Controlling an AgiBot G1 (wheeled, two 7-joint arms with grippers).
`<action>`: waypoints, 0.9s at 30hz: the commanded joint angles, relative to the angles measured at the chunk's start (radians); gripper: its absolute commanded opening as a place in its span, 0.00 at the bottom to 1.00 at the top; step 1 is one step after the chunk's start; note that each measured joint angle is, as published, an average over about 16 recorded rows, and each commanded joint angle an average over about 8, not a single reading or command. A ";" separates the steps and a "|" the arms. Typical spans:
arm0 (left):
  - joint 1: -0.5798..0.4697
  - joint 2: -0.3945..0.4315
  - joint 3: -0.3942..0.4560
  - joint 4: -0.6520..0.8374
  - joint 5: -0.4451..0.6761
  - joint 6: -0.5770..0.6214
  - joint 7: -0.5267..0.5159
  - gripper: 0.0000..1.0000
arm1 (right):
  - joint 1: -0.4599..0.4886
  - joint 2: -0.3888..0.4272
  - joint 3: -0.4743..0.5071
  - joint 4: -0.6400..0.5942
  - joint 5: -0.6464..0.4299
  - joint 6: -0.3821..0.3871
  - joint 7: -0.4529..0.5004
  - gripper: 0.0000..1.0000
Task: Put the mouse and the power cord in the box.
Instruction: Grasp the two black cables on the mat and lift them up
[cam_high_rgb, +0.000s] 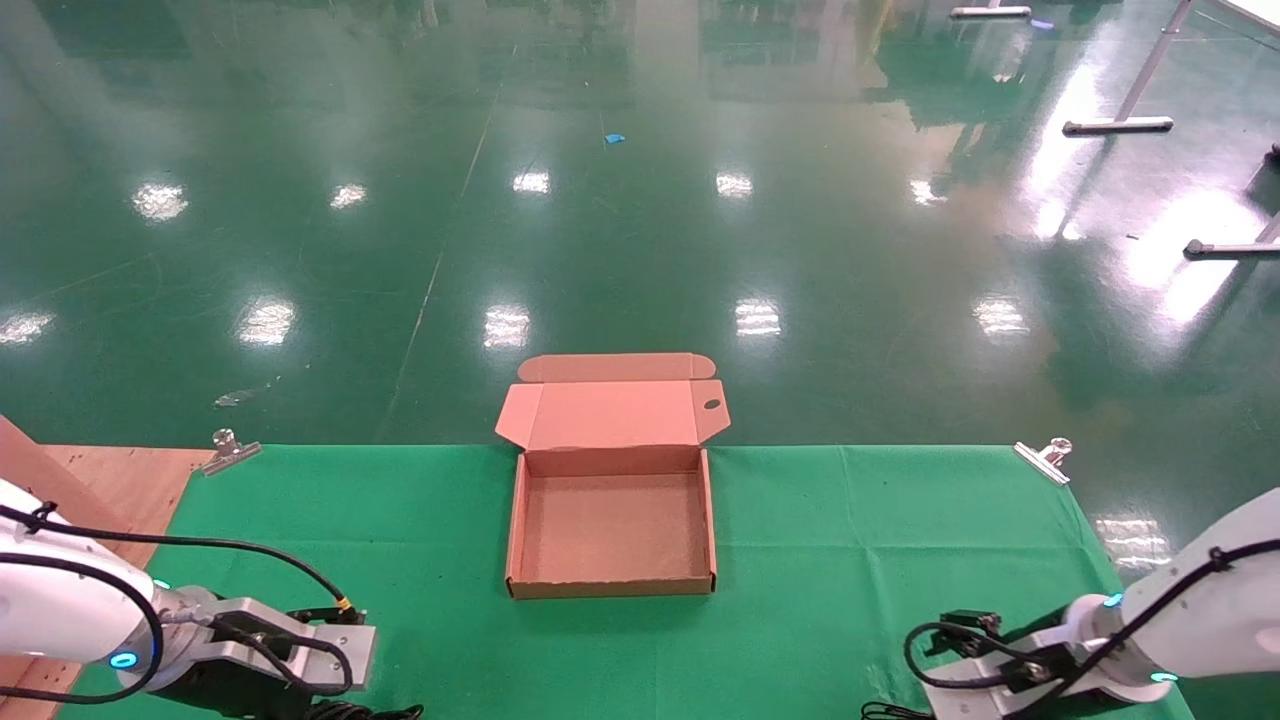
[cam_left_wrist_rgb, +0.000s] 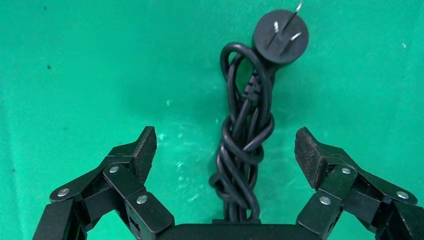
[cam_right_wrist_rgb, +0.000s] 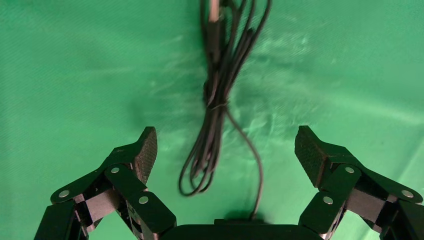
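Risk: left pincer (cam_left_wrist_rgb: 225, 150), pads gaping wide apart, is hovering w/ the power cord (cam_left_wrist_rgb: 245, 145) lying between them on the green worktop (cam_left_wrist_rgb: 75, 60); closing could catch only an outer loop, so the bundle unravels. Right pincer (cam_right_wrist_rgb: 225, 150), also spread, is straddling a thinner cable (cam_right_wrist_rgb: 212, 115). Box (cam_high_rgb: 610, 530) is sitting open, mid-worktop, well apart.

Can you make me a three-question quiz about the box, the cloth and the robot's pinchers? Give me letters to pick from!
1. Where is the box?
A. middle of the cloth
B. on the floor
C. in a gripper

2. What colour is the cloth?
A. red
B. green
C. white

3. How is the left gripper?
A. shut on the plug
B. holding the box
C. open over the power cord

Answers: 1 A, it sits between the arms; 2 B, plainly green; 3 C, fingers spread either side of the cord.
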 joint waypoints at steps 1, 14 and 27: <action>-0.004 0.010 -0.002 0.032 -0.004 -0.006 0.023 0.76 | 0.004 -0.019 0.002 -0.041 0.006 0.014 -0.023 0.76; -0.036 0.020 -0.011 0.147 -0.016 -0.028 0.112 0.00 | 0.053 -0.082 0.003 -0.202 0.011 0.044 -0.129 0.00; -0.046 0.020 -0.018 0.203 -0.026 -0.025 0.168 0.00 | 0.079 -0.111 0.002 -0.286 0.012 0.046 -0.182 0.00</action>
